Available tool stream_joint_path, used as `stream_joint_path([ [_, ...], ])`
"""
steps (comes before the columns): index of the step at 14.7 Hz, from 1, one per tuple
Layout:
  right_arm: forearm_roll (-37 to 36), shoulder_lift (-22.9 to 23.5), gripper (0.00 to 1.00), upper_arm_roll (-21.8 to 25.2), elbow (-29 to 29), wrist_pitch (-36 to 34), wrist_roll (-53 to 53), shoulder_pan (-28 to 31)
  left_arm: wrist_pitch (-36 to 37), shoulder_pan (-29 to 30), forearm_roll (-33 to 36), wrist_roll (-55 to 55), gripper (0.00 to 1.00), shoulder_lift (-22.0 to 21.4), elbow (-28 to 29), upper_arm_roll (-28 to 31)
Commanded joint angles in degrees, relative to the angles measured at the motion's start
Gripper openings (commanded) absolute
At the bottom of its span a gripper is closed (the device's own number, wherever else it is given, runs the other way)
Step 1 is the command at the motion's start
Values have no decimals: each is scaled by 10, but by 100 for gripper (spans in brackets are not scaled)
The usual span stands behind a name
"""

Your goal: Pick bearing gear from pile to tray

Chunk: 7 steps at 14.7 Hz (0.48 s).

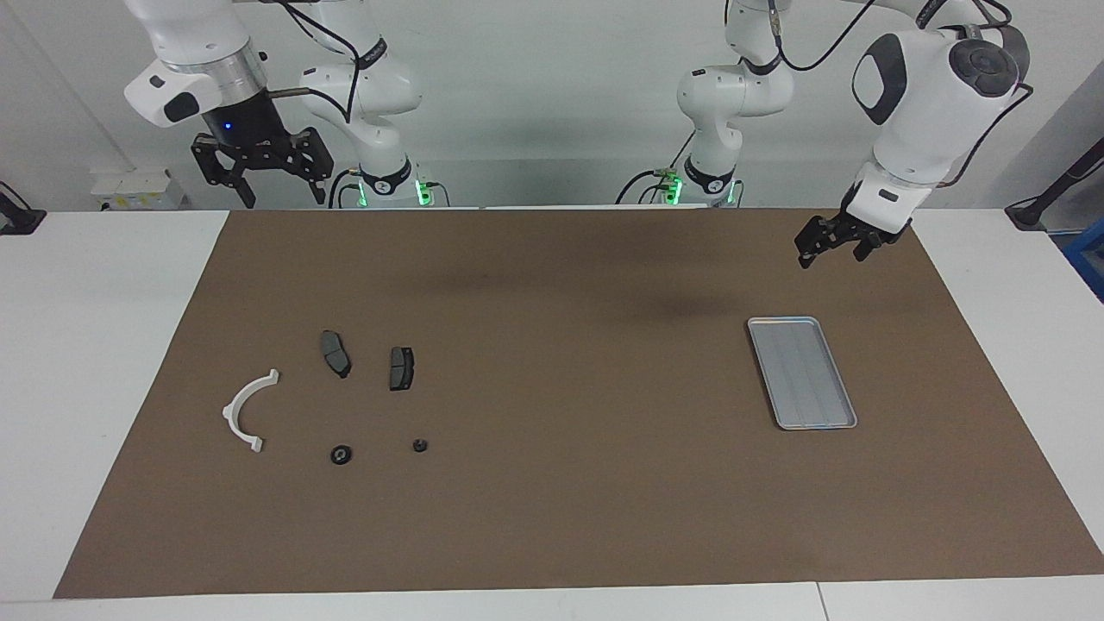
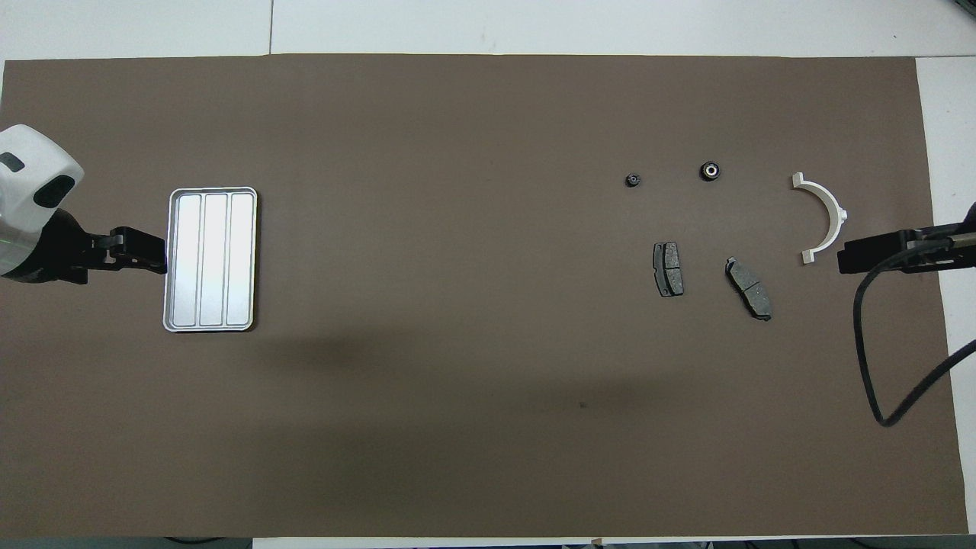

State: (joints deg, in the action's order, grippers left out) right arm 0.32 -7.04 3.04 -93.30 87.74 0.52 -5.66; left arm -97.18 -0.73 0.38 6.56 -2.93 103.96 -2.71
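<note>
The pile lies on the brown mat toward the right arm's end: a white curved arc, two dark grey brake pads, and two small black round pieces, farthest from the robots. The larger round piece has a pale centre; the smaller one is all black. The silver ribbed tray is empty, toward the left arm's end. My right gripper is open, raised over the mat's edge by the arc. My left gripper is open, raised over the mat beside the tray.
The brown mat covers most of the white table. A black cable hangs from the right arm over the mat's end. White table shows past both ends of the mat.
</note>
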Motion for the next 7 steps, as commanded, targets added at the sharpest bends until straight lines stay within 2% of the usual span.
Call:
stream_joint_path([
  [1,4,3,100,1,8,-7,7,-1,-10,1,-8,-3,100,-16,14,1],
  [7,11,1,100,2,6,-10,4,3,-10,0,-8,-3,100,-16,14,1],
])
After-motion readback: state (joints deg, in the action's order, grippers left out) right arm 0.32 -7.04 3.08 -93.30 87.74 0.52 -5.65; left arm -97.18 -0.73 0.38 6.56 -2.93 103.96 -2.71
